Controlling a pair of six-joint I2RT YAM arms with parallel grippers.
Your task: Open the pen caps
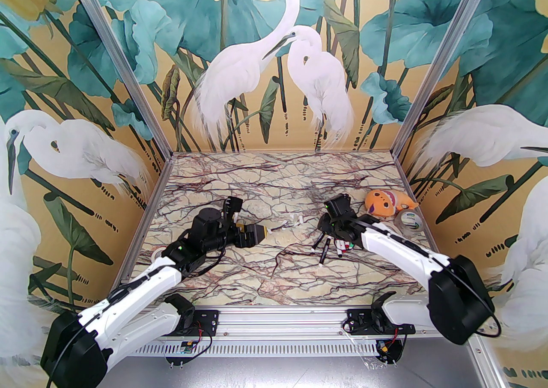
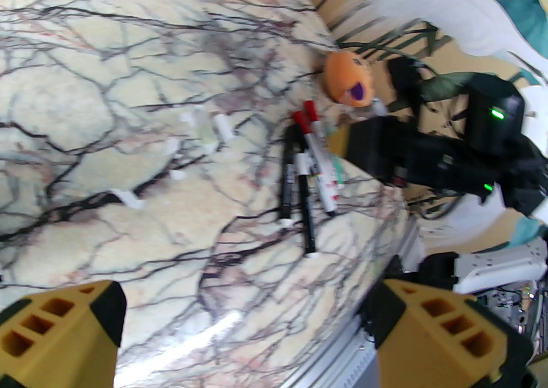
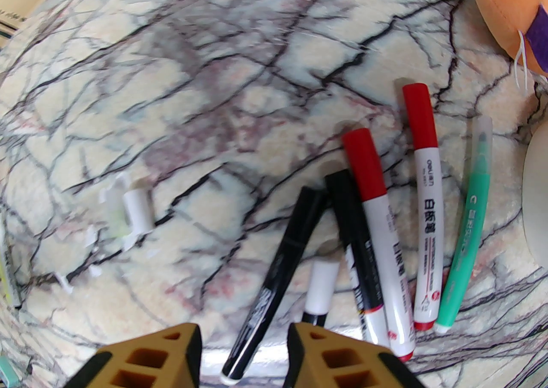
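Note:
Several pens lie bunched on the marble table [image 1: 257, 283] right of centre. Two white pens wear red caps [image 3: 364, 164] [image 3: 418, 116]. A green pen has a clear cap [image 3: 481, 134], and a black pen carries a white cap [image 3: 322, 288]. A loose white cap [image 3: 138, 211] and small clear pieces lie to the left. My right gripper [image 3: 244, 328] hangs over the bunch, its jaws partly closed with a gap on each side of a black pen's end [image 3: 257, 309]. My left gripper [image 2: 250, 292] is wide open with nothing in it, left of the loose caps [image 1: 295, 219].
An orange plush fish [image 1: 385, 202] and a tape roll [image 1: 409, 220] sit at the right behind the pens. Another tape roll [image 1: 158, 254] lies beside the left arm. Patterned walls enclose the table on three sides.

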